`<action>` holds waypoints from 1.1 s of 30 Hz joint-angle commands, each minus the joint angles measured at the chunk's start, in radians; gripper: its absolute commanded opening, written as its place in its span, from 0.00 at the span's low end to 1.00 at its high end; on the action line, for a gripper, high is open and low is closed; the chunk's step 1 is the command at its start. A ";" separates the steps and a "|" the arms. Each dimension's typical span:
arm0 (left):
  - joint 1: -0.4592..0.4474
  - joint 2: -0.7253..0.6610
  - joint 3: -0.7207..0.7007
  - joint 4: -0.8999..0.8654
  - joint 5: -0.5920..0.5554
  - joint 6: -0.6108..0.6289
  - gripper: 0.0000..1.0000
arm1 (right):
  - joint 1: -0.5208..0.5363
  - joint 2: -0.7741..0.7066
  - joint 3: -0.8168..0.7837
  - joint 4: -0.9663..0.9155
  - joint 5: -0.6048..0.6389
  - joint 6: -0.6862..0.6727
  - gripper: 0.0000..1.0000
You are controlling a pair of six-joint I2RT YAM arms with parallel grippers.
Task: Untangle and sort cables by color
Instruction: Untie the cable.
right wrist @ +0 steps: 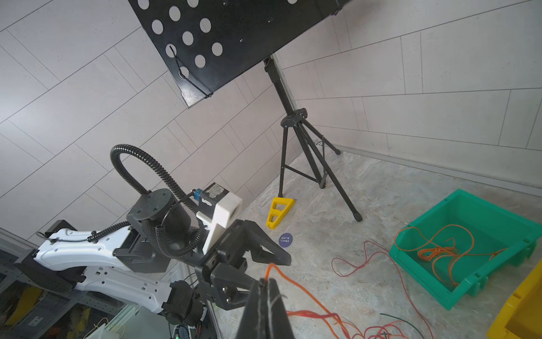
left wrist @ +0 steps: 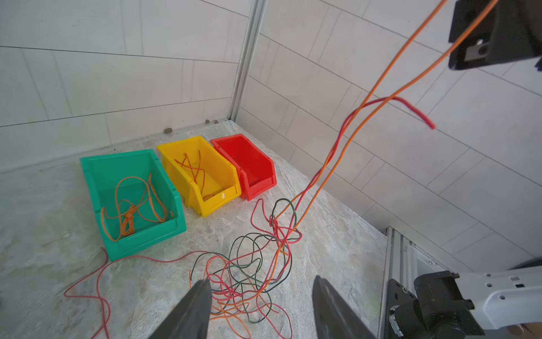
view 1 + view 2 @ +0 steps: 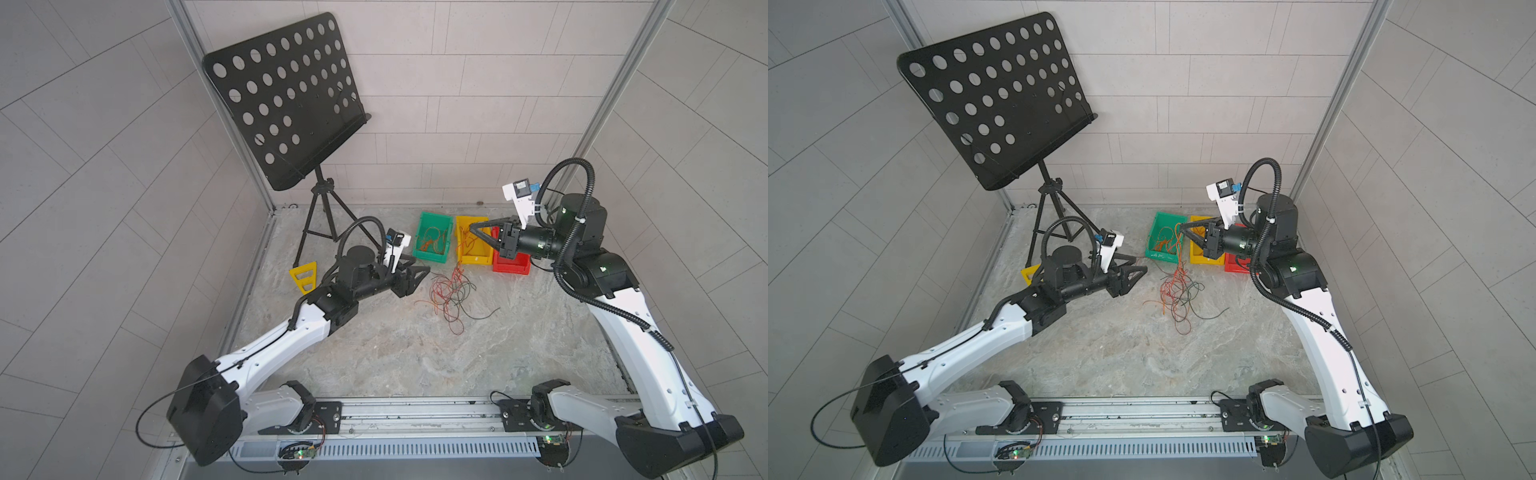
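A tangle of red, orange and dark green cables (image 3: 451,293) (image 3: 1177,291) (image 2: 249,264) lies on the stone table in front of the bins. My right gripper (image 3: 471,227) (image 3: 1181,226) (image 1: 267,280) is shut on an orange cable (image 2: 381,85) (image 1: 293,281), which rises taut from the tangle. A red cable (image 2: 416,113) hangs looped over that strand. My left gripper (image 3: 419,276) (image 3: 1140,270) (image 2: 261,281) hovers open just left of the tangle, nothing between its fingers.
Three bins stand in a row at the back: a green bin (image 3: 428,257) (image 2: 146,240) holding orange cables, a yellow bin (image 3: 471,259) (image 2: 217,202) holding orange cables, and a red bin (image 3: 511,266) (image 2: 261,183). A music stand (image 3: 286,99) and a yellow wedge (image 3: 304,276) stand far left.
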 commanded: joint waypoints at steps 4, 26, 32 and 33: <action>-0.006 0.192 0.075 0.061 0.081 0.075 0.65 | 0.019 0.001 -0.008 0.051 -0.018 0.013 0.00; -0.069 0.477 0.093 0.405 0.045 -0.029 0.70 | 0.079 0.022 -0.013 0.114 -0.025 0.058 0.00; -0.069 0.520 0.075 0.428 -0.004 -0.023 0.52 | 0.080 0.016 -0.011 0.131 -0.032 0.073 0.00; -0.069 0.521 0.064 0.434 -0.011 -0.022 0.46 | 0.080 0.015 -0.008 0.128 -0.029 0.072 0.00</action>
